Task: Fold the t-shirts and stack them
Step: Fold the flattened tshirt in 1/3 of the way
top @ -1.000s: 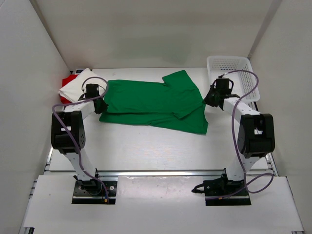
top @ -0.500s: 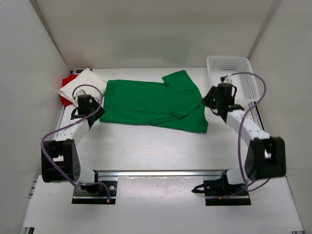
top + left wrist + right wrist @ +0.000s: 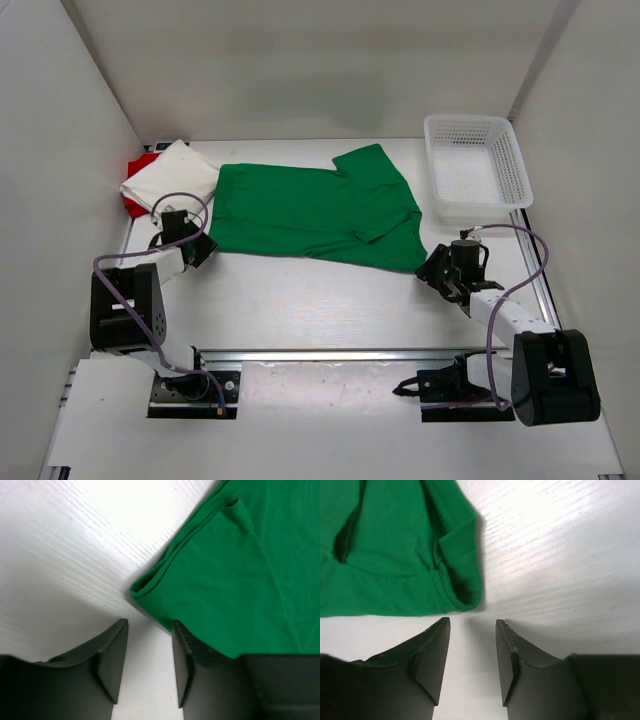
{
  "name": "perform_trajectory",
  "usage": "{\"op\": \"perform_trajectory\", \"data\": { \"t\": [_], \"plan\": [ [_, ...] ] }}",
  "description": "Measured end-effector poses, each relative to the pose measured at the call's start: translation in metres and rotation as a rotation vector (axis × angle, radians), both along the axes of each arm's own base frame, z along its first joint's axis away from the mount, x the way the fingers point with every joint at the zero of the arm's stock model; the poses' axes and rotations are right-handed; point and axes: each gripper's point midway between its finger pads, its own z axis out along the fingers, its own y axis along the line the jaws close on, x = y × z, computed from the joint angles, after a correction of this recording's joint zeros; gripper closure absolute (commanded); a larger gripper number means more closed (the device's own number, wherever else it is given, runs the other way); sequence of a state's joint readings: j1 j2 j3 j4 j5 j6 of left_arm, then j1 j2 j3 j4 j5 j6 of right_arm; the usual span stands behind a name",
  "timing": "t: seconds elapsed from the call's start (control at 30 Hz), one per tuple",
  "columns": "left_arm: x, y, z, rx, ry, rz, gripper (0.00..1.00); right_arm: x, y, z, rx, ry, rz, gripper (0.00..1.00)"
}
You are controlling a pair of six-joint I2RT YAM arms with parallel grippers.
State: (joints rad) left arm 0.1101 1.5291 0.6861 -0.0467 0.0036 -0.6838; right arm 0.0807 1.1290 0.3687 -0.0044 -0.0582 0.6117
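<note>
I have drawn both arms back toward the near edge. The green t-shirt lies partly folded toward the table's far edge. My left gripper and right gripper gape empty at its near corners. A folded white t-shirt fills the far-left corner and a white basket the far-right.

The right gripper left the middle of the green t-shirt's right edge, beside the white basket. It drew back toward its base and came to rest low at the shirt's near-right corner, fingers parted, with the folded hem just ahead of them. The left gripper likewise pulled back along the shirt's left edge and ended at the near-left corner, fingers parted there too. The right arm's cable, which had looped across the basket, moved off it.
</note>
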Motion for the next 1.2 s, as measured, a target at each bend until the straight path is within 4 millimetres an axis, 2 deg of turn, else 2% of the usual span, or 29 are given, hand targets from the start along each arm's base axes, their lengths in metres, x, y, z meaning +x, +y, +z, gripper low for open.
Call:
{"op": "perform_trajectory", "data": {
  "t": [0.13, 0.27, 0.33, 0.37, 0.43, 0.53, 0.77, 0.87, 1.03, 1.2],
  "plan": [
    [0.003, -0.002, -0.006, -0.017, 0.009, -0.003, 0.62, 0.01, -0.001, -0.004, 0.021, -0.008, -0.008, 0.62],
    [0.012, -0.003, -0.007, -0.027, -0.002, -0.008, 0.69, 0.022, 0.002, -0.006, 0.047, -0.022, -0.007, 0.75],
    [0.015, -0.004, -0.007, -0.028, -0.008, -0.009, 0.78, 0.026, 0.002, -0.007, 0.053, -0.023, -0.008, 0.94],
    [0.015, -0.004, -0.008, -0.028, -0.007, -0.012, 0.8, 0.029, 0.003, -0.008, 0.055, -0.02, -0.009, 1.0],
    [0.016, -0.004, -0.009, -0.027, -0.007, -0.012, 0.9, 0.031, 0.004, -0.01, 0.064, -0.009, -0.015, 1.0],
    [0.016, -0.004, -0.008, -0.015, -0.004, -0.018, 1.0, 0.035, 0.003, -0.009, 0.064, -0.011, -0.023, 1.0],
    [0.019, 0.001, -0.006, 0.035, -0.009, -0.001, 1.0, 0.032, -0.003, -0.006, 0.039, -0.016, -0.052, 1.0],
    [0.015, 0.004, -0.004, 0.053, -0.009, 0.005, 1.0, 0.024, -0.007, -0.003, 0.034, -0.031, -0.072, 1.0],
    [-0.007, 0.004, 0.002, 0.067, -0.007, 0.013, 1.0, 0.0, -0.014, -0.007, 0.036, -0.018, -0.101, 1.0],
    [-0.047, 0.003, 0.002, 0.052, 0.01, 0.003, 1.0, -0.027, -0.029, -0.011, 0.057, -0.018, -0.167, 1.0]
  ]
}}
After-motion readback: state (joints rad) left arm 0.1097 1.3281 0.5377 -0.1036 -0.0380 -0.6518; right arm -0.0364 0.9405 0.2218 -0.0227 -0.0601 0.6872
